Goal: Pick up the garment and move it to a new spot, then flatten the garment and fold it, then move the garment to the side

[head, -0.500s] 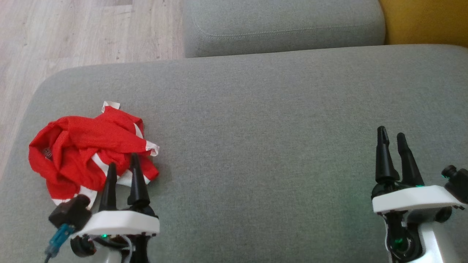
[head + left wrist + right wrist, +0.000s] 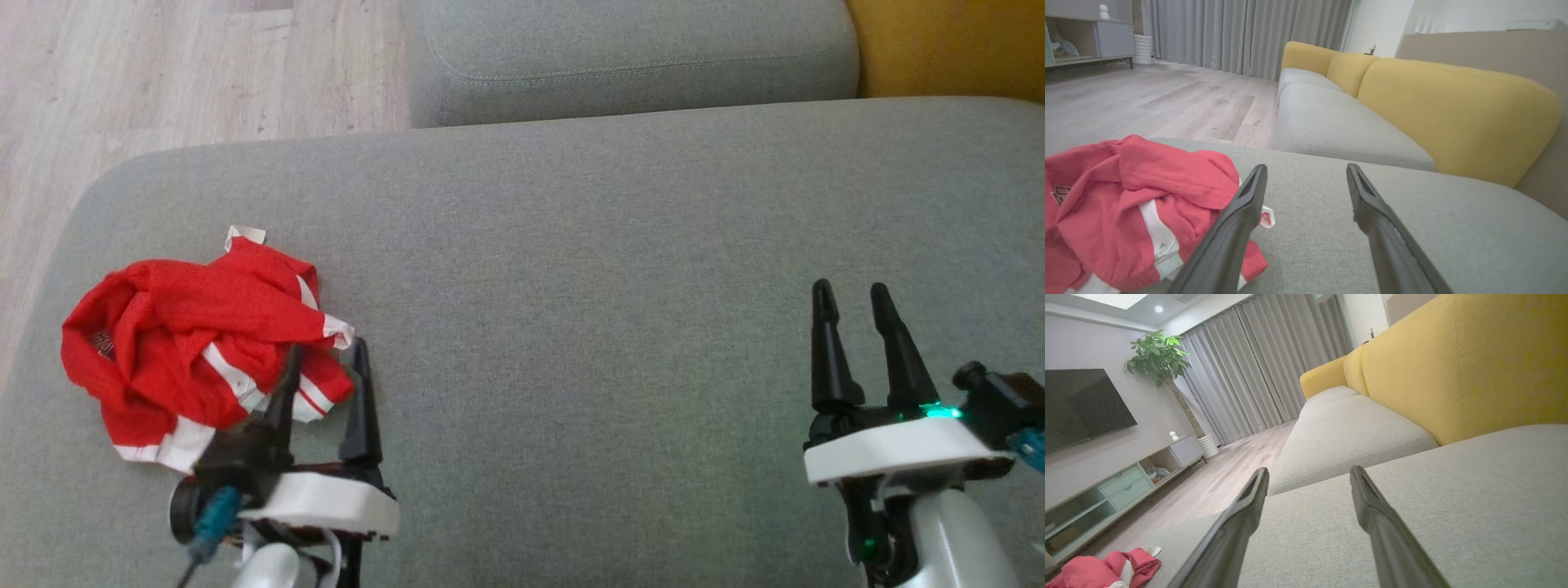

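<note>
Lying crumpled, garment at left fingertip of spread L tool; R tool spread too, well apart.

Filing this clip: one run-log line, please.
left hand: open, at garment edge | right hand: open, empty | garment: crumpled on cushion

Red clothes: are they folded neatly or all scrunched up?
Scrunched up. The red garment lies in a bunched heap on the grey sofa cushion, its white stripes twisted and creased.
</note>
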Robot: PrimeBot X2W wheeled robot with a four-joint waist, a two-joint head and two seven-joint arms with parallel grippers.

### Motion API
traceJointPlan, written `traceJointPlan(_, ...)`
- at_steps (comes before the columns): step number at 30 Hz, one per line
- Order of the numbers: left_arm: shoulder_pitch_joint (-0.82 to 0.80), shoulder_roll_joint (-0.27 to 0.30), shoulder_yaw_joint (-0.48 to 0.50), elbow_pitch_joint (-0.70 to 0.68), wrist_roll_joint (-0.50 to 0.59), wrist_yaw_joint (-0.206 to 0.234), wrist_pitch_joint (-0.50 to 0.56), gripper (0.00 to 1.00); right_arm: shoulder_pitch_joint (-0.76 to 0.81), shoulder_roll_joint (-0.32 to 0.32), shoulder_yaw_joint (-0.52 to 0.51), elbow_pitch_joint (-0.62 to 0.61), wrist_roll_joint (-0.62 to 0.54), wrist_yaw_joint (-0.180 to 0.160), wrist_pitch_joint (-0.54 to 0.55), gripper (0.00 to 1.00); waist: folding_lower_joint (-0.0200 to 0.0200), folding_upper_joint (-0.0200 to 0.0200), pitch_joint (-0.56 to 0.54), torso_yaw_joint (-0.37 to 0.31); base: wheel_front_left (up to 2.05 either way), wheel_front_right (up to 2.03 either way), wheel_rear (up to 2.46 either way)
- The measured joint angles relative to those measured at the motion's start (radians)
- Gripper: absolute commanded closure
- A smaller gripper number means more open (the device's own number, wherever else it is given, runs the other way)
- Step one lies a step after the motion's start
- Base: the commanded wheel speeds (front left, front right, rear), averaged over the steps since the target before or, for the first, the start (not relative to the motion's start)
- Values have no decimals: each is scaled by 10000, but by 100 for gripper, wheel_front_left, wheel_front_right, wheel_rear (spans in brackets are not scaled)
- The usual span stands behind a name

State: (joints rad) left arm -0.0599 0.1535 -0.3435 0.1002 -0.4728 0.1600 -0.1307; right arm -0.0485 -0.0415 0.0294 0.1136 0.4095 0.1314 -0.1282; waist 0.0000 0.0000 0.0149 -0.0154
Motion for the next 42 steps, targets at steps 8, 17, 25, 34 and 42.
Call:
traceJointPlan(8,-366,403,-1145,441,1252,700,-219,0,0,0,161,36,-1712,0,-230,0,0,0,18,-8,0,0,0)
traceJointPlan(17,-683,840,-2180,585,2466,1404,-483,0,-2,-4,332,98,-3519,0,-510,0,0,0,25,-64,0,0,0)
traceJointPlan(25,-773,855,-2324,362,2163,1804,-769,0,4,-12,522,94,-4243,0,-761,0,0,0,15,-71,0,0,0)
traceJointPlan(34,-204,593,-1666,190,2056,1377,-1007,0,170,-17,522,435,-2562,0,-1020,0,0,0,-54,-50,0,0,0)
traceJointPlan(42,140,198,-1076,909,2460,794,-1189,0,409,-17,732,1404,-2466,0,-1227,0,0,0,-109,-76,0,0,0)
